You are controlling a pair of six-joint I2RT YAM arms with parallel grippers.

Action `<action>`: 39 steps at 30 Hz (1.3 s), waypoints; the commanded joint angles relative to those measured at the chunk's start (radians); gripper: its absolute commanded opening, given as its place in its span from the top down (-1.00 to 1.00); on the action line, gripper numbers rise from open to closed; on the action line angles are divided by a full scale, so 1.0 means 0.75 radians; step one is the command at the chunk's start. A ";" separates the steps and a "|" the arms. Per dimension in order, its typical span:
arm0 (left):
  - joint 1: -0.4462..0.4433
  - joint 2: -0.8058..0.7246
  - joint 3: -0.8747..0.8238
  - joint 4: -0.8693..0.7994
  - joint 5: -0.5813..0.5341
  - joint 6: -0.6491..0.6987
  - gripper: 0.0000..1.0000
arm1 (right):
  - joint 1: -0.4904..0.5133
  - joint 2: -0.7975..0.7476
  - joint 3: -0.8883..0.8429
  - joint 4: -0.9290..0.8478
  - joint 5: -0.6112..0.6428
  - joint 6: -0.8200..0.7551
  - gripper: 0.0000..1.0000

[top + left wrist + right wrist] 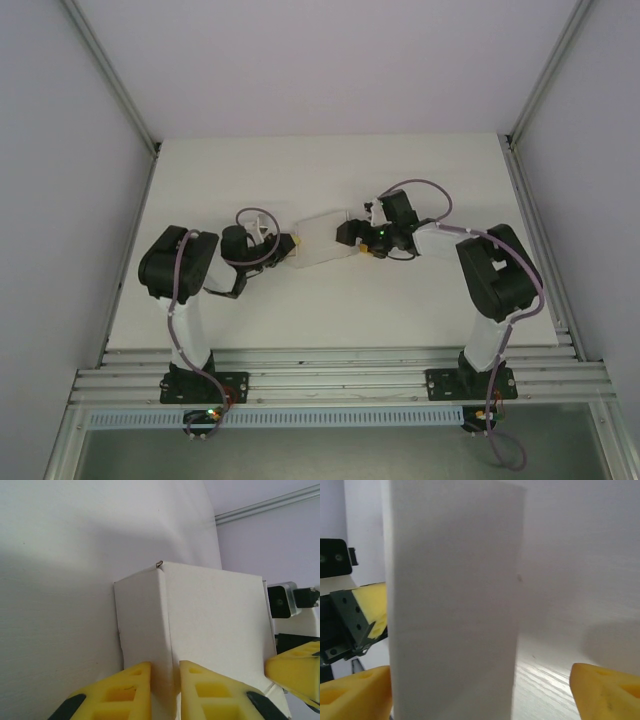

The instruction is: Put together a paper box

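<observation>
The white paper box (325,238) stands folded up on the table (330,310) between my two grippers. My left gripper (284,250) is at its left end. In the left wrist view, the yellow fingers (125,690) of my left gripper (165,692) are shut on a folded edge of the box (210,615). My right gripper (350,234) is at the box's right end. It (480,700) stands open around the box (455,605). Its left finger (355,695) is close beside the box wall. Its right finger (605,690) is well apart from it.
Metal frame rails (340,362) run along the table's near edge, and grey walls close in the back and sides. The right gripper's yellow fingertip (295,672) shows at the box's far end in the left wrist view.
</observation>
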 commanded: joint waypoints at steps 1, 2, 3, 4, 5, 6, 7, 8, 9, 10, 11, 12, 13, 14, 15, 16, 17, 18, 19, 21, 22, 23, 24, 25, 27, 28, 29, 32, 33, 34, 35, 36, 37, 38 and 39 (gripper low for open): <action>0.010 0.006 -0.015 -0.051 0.014 0.007 0.64 | -0.002 0.029 0.037 0.132 -0.152 0.064 -0.69; 0.012 0.004 -0.012 -0.050 0.015 0.010 0.63 | -0.002 0.029 0.037 0.153 -0.158 0.069 -0.63; 0.012 0.005 -0.012 -0.049 0.018 0.011 0.63 | -0.001 0.027 0.035 0.171 -0.163 0.075 -0.56; 0.011 0.004 -0.011 -0.050 0.018 0.011 0.63 | -0.002 0.024 0.033 0.188 -0.168 0.080 -0.45; 0.011 0.004 -0.008 -0.046 0.022 0.011 0.62 | -0.002 0.019 0.033 0.199 -0.168 0.082 -0.33; 0.009 0.002 -0.006 -0.041 0.025 0.008 0.61 | -0.005 0.013 0.031 0.209 -0.167 0.086 -0.25; 0.009 -0.002 -0.005 -0.035 0.028 0.006 0.59 | -0.007 0.008 0.029 0.215 -0.168 0.090 -0.16; 0.009 -0.009 -0.004 -0.020 0.034 0.005 0.55 | -0.009 0.003 0.027 0.222 -0.171 0.096 -0.06; 0.009 -0.019 -0.007 -0.007 0.035 0.001 0.54 | -0.011 -0.002 0.025 0.230 -0.176 0.104 0.02; 0.009 -0.034 -0.008 0.000 0.033 0.002 0.50 | -0.012 -0.007 0.023 0.237 -0.184 0.111 0.08; 0.009 -0.051 -0.007 -0.001 0.037 0.007 0.44 | -0.012 -0.013 0.021 0.243 -0.187 0.119 0.11; 0.009 -0.074 -0.003 -0.017 0.038 0.017 0.37 | -0.012 -0.019 0.017 0.247 -0.190 0.125 0.16; 0.009 -0.104 0.005 -0.044 0.038 0.037 0.20 | -0.012 -0.030 0.013 0.248 -0.190 0.130 0.19; 0.009 -0.134 0.009 -0.078 0.034 0.060 0.02 | -0.015 -0.041 0.007 0.244 -0.184 0.137 0.19; 0.008 -0.171 0.014 -0.123 0.028 0.086 -0.21 | -0.016 -0.055 -0.002 0.240 -0.176 0.143 0.19; 0.007 -0.221 0.022 -0.183 0.011 0.127 -0.48 | -0.018 -0.073 -0.013 0.235 -0.162 0.153 0.19; 0.003 -0.269 0.027 -0.249 -0.009 0.168 -0.81 | -0.021 -0.090 -0.024 0.225 -0.145 0.170 0.18; 0.001 -0.324 0.042 -0.336 -0.027 0.221 -1.00 | -0.028 -0.107 -0.035 0.205 -0.128 0.198 0.16; -0.007 -0.390 0.064 -0.453 -0.048 0.301 -1.00 | -0.038 -0.123 -0.044 0.183 -0.106 0.237 0.16; -0.042 -0.519 0.121 -0.724 -0.138 0.492 -1.00 | -0.063 -0.151 -0.053 0.116 -0.092 0.318 0.22; -0.081 -0.596 0.170 -0.907 -0.214 0.639 -1.00 | -0.067 -0.169 -0.057 0.096 -0.095 0.340 0.21; -0.123 -0.658 0.220 -1.079 -0.326 0.780 -1.00 | -0.072 -0.189 -0.060 0.065 -0.095 0.353 0.20; -0.190 -0.713 0.268 -1.230 -0.462 0.930 -1.00 | -0.074 -0.211 -0.057 0.021 -0.089 0.366 0.19; -0.268 -0.762 0.313 -1.354 -0.617 1.099 -1.00 | -0.081 -0.241 -0.053 -0.034 -0.076 0.378 0.18; -0.386 -0.819 0.350 -1.463 -0.791 1.372 -1.00 | -0.108 -0.299 -0.051 -0.143 -0.038 0.433 0.18; -0.433 -0.843 0.353 -1.492 -0.803 1.507 -1.00 | -0.131 -0.328 -0.053 -0.186 -0.045 0.460 0.19; -0.466 -0.861 0.350 -1.509 -0.799 1.609 -1.00 | -0.151 -0.351 -0.056 -0.220 -0.057 0.491 0.19; -0.538 -0.890 0.336 -1.526 -0.798 1.837 -1.00 | -0.212 -0.405 -0.053 -0.332 -0.140 0.614 0.19; -0.560 -0.887 0.342 -1.535 -0.816 1.895 -1.00 | -0.232 -0.414 -0.052 -0.381 -0.176 0.664 0.19; -0.574 -0.882 0.351 -1.551 -0.834 1.940 -1.00 | -0.249 -0.416 -0.051 -0.405 -0.216 0.701 0.23; -0.588 -0.879 0.367 -1.575 -0.854 1.985 -1.00 | -0.259 -0.415 -0.053 -0.419 -0.255 0.728 0.25; -0.599 -0.873 0.388 -1.605 -0.876 2.034 -1.00 | -0.263 -0.410 -0.051 -0.443 -0.289 0.753 0.24; -0.602 -0.864 0.403 -1.624 -0.880 2.071 -1.00 | -0.264 -0.408 -0.052 -0.455 -0.317 0.777 0.26; -0.606 -0.855 0.426 -1.651 -0.874 2.106 -1.00 | -0.267 -0.400 -0.048 -0.463 -0.350 0.802 0.27; -0.615 -0.839 0.458 -1.695 -0.865 2.139 -1.00 | -0.268 -0.393 -0.045 -0.460 -0.385 0.826 0.30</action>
